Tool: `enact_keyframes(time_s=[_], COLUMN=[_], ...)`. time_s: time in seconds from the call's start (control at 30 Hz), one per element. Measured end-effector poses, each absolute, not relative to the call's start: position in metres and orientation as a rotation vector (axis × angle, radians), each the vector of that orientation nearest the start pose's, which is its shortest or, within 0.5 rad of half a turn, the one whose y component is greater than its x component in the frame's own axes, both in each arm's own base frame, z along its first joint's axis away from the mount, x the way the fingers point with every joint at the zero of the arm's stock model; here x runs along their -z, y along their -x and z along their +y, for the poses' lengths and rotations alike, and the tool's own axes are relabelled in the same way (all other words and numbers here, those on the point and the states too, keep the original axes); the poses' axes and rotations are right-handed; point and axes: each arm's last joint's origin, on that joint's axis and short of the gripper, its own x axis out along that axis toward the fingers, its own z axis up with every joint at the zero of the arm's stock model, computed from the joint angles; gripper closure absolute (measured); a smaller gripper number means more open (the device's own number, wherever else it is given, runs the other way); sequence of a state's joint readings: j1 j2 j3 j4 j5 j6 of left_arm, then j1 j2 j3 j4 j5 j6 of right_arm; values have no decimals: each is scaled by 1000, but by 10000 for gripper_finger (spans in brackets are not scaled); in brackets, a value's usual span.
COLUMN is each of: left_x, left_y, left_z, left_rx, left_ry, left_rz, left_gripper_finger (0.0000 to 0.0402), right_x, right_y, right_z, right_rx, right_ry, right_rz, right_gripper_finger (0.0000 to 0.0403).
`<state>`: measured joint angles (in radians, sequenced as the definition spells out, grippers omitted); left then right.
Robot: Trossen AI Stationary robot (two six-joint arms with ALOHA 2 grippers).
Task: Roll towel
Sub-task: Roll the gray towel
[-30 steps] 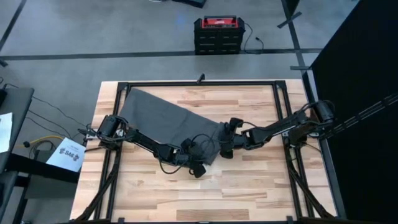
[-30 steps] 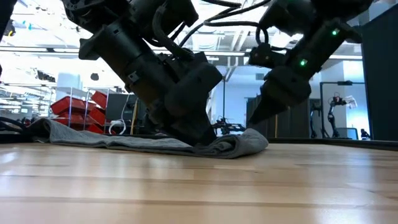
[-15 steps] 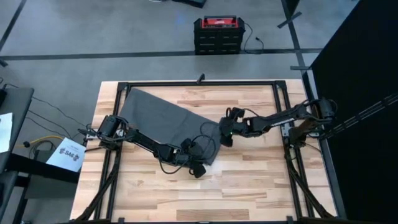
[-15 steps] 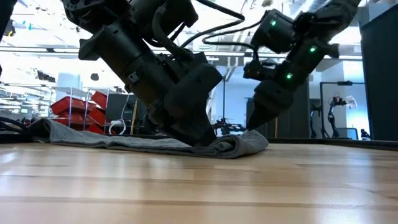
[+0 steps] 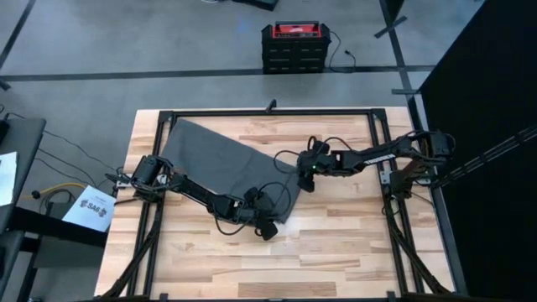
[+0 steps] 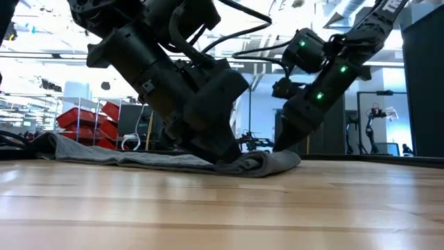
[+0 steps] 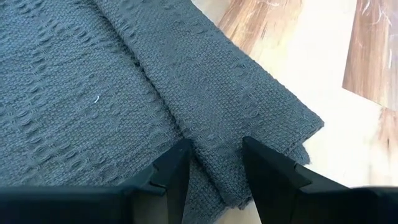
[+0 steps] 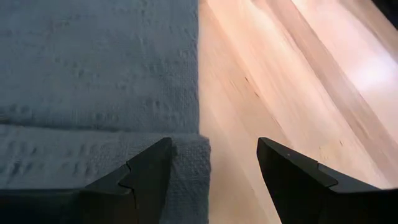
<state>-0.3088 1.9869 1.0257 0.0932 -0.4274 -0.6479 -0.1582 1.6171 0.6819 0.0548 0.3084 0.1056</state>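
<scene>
The dark grey towel (image 5: 222, 164) lies flat and slantwise on the wooden table, from the far left toward the middle. Its near-right end is turned over into a thick fold (image 6: 274, 163). My left gripper (image 7: 214, 165) is down on that fold at its near end (image 5: 270, 220), shut on a ridge of cloth. My right gripper (image 8: 214, 155) stands open at the fold's far corner (image 5: 304, 180). One of its fingers (image 8: 146, 168) is over the folded band and the other (image 8: 292, 171) is over bare wood. My left gripper pinches a raised ridge of the towel's folded end (image 7: 214, 140) between its two fingers. It comes slanting down from the table's left. The fingers stand on either side of the ridge, and the towel lies on the table. Whether my right gripper touches the towel, I cannot tell.
Black frame rails (image 5: 268, 111) run around the table top. Bare wood (image 5: 336, 243) lies to the near side and right of the towel. A red and black toolbox (image 5: 292, 38) stands on the floor beyond the far edge.
My right gripper has moved along the towel's right edge toward the table's far edge, from the middle of the fold to its far corner. The towel has kept its shape and place.
</scene>
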Motion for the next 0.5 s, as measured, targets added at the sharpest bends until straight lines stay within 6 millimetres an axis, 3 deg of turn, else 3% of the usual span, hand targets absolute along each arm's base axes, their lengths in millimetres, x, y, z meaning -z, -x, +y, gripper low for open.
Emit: enact_keyframes(time_s=[0.13,0.27,0.5], left_x=[-107,-107,-107], left_y=[-364,-363,-363], left_z=[-103,-103,-104], left_rx=[-358,-364,-364], left_ry=[306,318,320], left_rz=[726,726,727], left_gripper_finger=[268,268,268], right_x=[-111,-109,-154], right_y=[-294,-304,-292], right_z=[-57,-61,-57], right_rx=[468,506,526], right_ry=[7,90,108], right_rz=[849,833,777], right_gripper_finger=[177,177,177])
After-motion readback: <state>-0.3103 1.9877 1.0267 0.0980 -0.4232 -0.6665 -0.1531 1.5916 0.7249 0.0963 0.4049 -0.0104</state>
